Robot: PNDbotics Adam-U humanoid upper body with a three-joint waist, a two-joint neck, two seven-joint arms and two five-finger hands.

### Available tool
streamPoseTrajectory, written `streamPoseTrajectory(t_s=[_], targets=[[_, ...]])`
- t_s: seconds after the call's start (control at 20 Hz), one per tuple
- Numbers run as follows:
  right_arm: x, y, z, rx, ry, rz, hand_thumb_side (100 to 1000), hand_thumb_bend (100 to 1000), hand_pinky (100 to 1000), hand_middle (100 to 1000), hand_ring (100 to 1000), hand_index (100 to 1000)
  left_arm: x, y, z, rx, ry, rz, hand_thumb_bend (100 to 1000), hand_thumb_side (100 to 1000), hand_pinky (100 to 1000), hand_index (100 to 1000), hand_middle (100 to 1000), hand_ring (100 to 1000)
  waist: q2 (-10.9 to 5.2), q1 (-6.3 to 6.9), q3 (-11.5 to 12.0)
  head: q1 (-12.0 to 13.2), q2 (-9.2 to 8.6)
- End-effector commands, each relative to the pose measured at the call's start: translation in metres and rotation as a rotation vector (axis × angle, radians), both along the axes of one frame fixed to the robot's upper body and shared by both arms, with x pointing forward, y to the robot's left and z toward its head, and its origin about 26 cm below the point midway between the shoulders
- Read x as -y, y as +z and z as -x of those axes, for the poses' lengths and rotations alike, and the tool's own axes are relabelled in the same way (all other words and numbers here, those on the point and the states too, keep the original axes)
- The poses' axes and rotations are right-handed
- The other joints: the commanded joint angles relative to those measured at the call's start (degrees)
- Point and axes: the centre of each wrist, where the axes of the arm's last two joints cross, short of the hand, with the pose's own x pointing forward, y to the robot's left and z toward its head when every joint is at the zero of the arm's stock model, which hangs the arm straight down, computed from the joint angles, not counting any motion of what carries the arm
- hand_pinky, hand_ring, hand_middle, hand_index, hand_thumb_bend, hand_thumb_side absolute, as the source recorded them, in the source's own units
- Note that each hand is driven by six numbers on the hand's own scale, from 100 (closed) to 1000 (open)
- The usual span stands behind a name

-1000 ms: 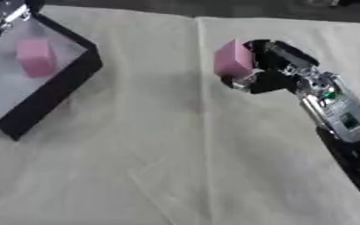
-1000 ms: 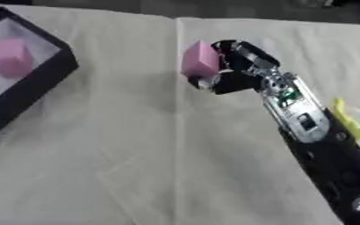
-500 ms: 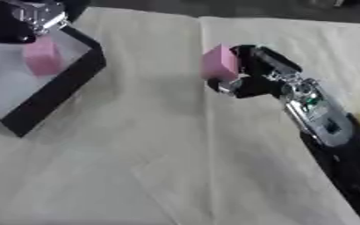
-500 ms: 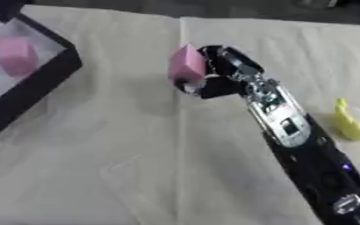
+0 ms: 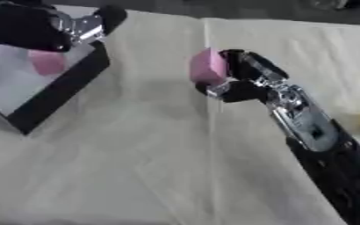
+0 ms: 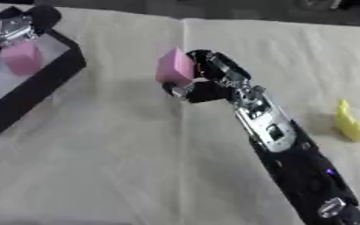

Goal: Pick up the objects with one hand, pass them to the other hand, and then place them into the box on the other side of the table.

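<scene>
Pink block [image 6: 174, 67] sits pinched in the right hand [image 6: 206, 81] above the cloth-covered table [image 5: 137, 154]. At ten o'clock, the left hand [image 5: 37, 28], fingers unclear, hovers over the black box [image 5: 56, 94] holding another pink block [image 5: 47, 62].

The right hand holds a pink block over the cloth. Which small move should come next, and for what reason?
Probably the right hand should carry the pink block a little further toward the left hand. The block is held above the cloth, apart from the black box, and the left hand is over the box, where another pink block lies, so a gap remains before the pass.
</scene>
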Motion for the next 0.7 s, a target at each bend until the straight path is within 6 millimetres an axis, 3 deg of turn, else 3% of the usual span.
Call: streamPoseTrajectory(t_s=[0.05, 0.7], targets=[[-0.005, 0.002, 0.0, 0.028, -0.007, -0.012, 100, 382, 826, 584, 695, 672, 0.007, 0.005, 0.004, 0.013, -0.013, -0.034, 385, 491, 735, 760, 708, 717, -1.45, 0.4, 0.11, 0.37, 0.12], [-0.019, -0.022, 0.0, 0.018, -0.016, -0.03, 100, 375, 827, 585, 695, 673, 0.035, 0.003, 0.008, -0.012, -0.042, -0.119, 386, 502, 743, 767, 717, 727, -0.94, 1.13, 1.34, 0.04, 0.38]])
